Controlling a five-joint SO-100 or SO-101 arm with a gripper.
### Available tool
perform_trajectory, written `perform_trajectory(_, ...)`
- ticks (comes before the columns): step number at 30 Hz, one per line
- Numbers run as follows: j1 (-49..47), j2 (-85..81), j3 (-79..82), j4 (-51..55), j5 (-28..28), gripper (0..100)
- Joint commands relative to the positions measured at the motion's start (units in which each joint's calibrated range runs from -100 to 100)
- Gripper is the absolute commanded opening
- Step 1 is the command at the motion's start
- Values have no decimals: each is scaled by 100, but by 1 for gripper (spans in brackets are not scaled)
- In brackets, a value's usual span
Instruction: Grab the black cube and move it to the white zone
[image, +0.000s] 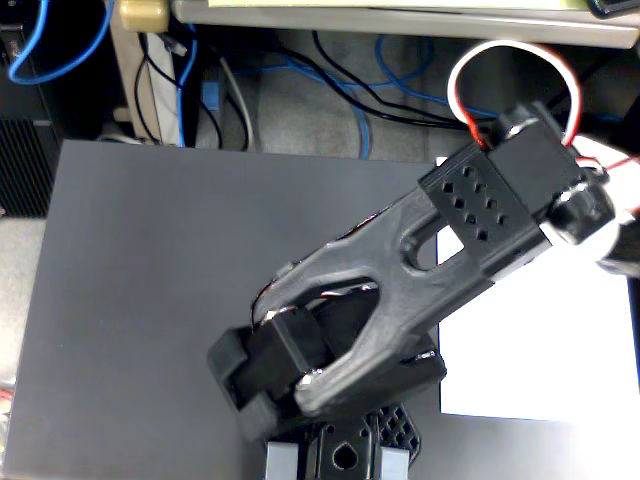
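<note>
Fixed view, looking down from above. A dark grey mat (140, 300) covers most of the work surface, its left and middle parts bare. To the right a white zone (540, 340), a flat plain sheet, lies on the mat, reaching the right edge of the picture; its lower edge shows as a clean line just beside the arm's base.

The glossy black robot arm (400, 270) crosses the picture on a diagonal, from its base at the bottom centre up toward the top right. Its upper link is a forked, Y-shaped piece, and above the fork sits a servo block with a grid of small square holes. Part of the arm overlaps the left side of the white zone. A red and white cable (515, 55) loops in an arc over the arm's upper end.

The arm's far end runs to the right edge, where only a pale rounded piece and a dark part show. The gripper itself cannot be made out there, so whether the claw is wide, narrow or holding something cannot be told. The black cube is not visible anywhere on the mat or on the white sheet.

Beyond the mat, at the top, blue cables (60, 40) and black cables trail over a grey floor.
</note>
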Motion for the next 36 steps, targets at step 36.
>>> perform_trajectory(36,-3813,3028,-1813,331,-1262,2)
